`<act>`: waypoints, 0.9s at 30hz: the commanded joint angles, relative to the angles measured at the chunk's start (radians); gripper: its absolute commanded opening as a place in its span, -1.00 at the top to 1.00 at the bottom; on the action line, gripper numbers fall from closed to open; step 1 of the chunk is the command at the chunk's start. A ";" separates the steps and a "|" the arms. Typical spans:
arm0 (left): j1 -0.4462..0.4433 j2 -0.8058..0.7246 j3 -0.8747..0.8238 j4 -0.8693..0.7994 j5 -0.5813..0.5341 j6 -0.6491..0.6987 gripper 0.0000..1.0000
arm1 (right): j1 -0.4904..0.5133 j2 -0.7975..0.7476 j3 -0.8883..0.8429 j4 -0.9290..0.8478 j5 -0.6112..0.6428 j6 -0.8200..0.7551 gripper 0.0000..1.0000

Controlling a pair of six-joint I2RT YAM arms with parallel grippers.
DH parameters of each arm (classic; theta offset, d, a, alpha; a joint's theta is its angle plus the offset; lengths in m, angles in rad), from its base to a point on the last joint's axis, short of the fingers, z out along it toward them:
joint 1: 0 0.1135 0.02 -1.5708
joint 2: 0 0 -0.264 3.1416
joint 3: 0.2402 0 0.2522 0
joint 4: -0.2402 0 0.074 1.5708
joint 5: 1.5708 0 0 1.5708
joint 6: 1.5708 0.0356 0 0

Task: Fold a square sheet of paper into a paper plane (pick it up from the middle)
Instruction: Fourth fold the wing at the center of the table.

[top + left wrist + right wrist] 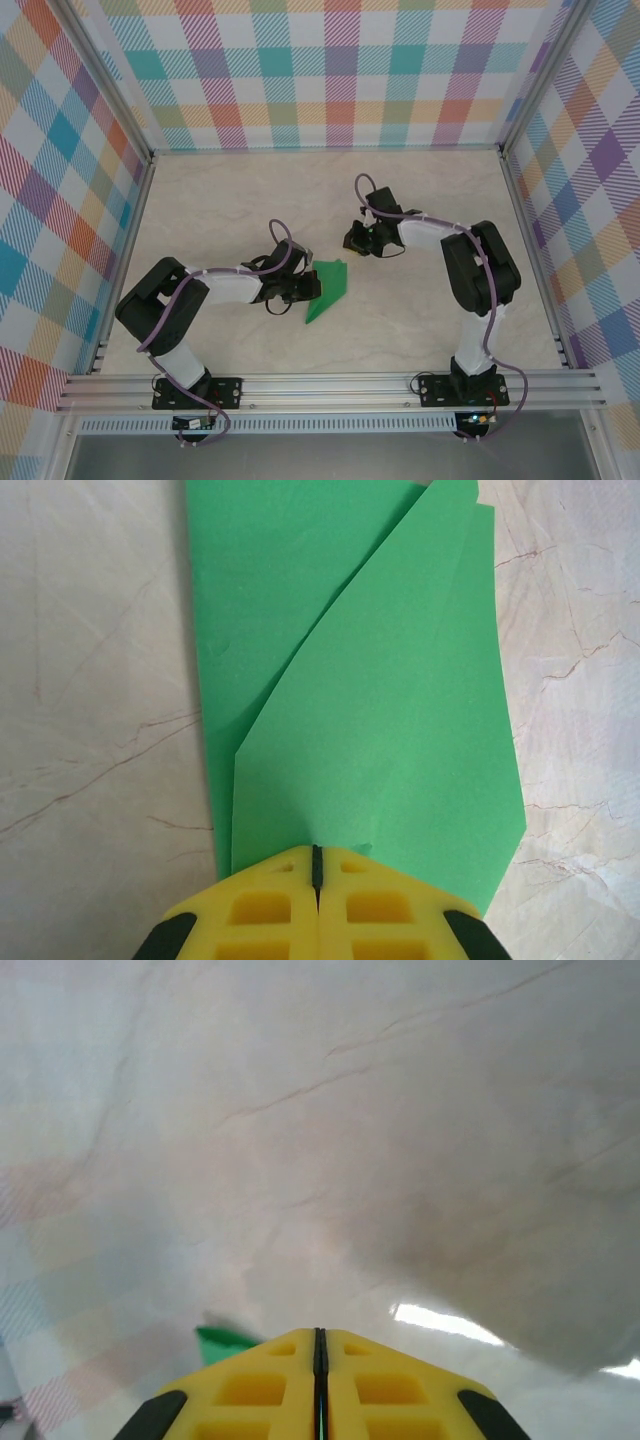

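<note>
Two arms work a pale marbled bench [430, 330]. Left fingers [300, 920], together, touch the near edge of the folded bright-green paper sheet [380, 710] lying flat mid-bench; right fingers [300, 1400], together, hover apart from it.

Bright, even light from above leaves soft, short shadows on the pale desk [250, 200]. The left wrist view is crisp, the paper [380, 710] flatly lit, thin shadows along its folds. The right wrist view is hazy and washed out, desk blurred, with a grey shadow and a white glare patch low right
</note>
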 commanded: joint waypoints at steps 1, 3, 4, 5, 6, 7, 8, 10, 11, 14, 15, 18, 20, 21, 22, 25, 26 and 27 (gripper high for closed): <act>-0.004 0.017 -0.044 -0.083 -0.061 -0.011 1.00 | 0.063 -0.039 -0.042 0.033 -0.101 0.017 0.76; -0.003 0.013 -0.046 -0.081 -0.061 -0.010 1.00 | 0.095 -0.024 -0.050 0.033 -0.128 0.029 0.77; -0.004 0.010 -0.048 -0.080 -0.059 -0.010 1.00 | 0.108 -0.013 -0.053 0.036 -0.141 0.035 0.77; -0.004 0.007 -0.049 -0.079 -0.059 -0.010 1.00 | 0.117 -0.002 -0.056 0.038 -0.148 0.041 0.77; -0.004 0.003 -0.050 -0.081 -0.059 -0.009 1.00 | 0.122 0.005 -0.059 0.038 -0.149 0.048 0.77; -0.004 -0.001 -0.050 -0.082 -0.059 -0.009 1.00 | 0.124 0.013 -0.064 0.039 -0.150 0.053 0.77; -0.004 -0.005 -0.051 -0.086 -0.059 -0.011 1.00 | 0.125 0.020 -0.071 0.045 -0.158 0.057 0.78; -0.004 -0.014 -0.049 -0.089 -0.058 -0.011 1.00 | 0.126 0.028 -0.080 0.051 -0.166 0.062 0.78; -0.004 -0.017 -0.048 -0.092 -0.057 -0.010 1.00 | 0.125 0.035 -0.082 0.047 -0.174 0.060 0.78; -0.004 -0.024 -0.040 -0.098 -0.051 -0.011 1.00 | 0.126 0.053 -0.086 0.032 -0.180 0.054 0.78; -0.003 -0.024 -0.036 -0.098 -0.049 -0.011 1.00 | 0.126 0.059 -0.085 0.019 -0.174 0.051 0.78; -0.002 -0.028 -0.015 -0.107 -0.035 -0.010 1.00 | 0.127 0.077 -0.085 0.000 -0.156 0.041 0.78; 0.003 -0.043 0.003 -0.110 -0.019 -0.010 1.00 | 0.127 0.093 -0.079 -0.011 -0.141 0.034 0.78; 0.006 -0.052 0.014 -0.111 -0.010 -0.013 1.00 | 0.127 0.099 -0.077 -0.015 -0.133 0.031 0.78; 0.011 -0.062 0.028 -0.115 0.000 -0.016 0.98 | 0.126 0.107 -0.074 -0.015 -0.123 0.028 0.78; 0.030 -0.081 0.058 -0.122 0.015 -0.031 0.84 | 0.126 0.137 -0.038 -0.022 -0.081 0.005 0.79; 0.039 -0.081 0.063 -0.110 0.030 -0.041 0.81 | 0.126 0.149 -0.020 -0.018 -0.079 -0.010 0.79; 0.048 -0.080 0.064 -0.096 0.047 -0.049 0.80 | 0.125 0.158 -0.005 -0.016 -0.076 -0.019 0.79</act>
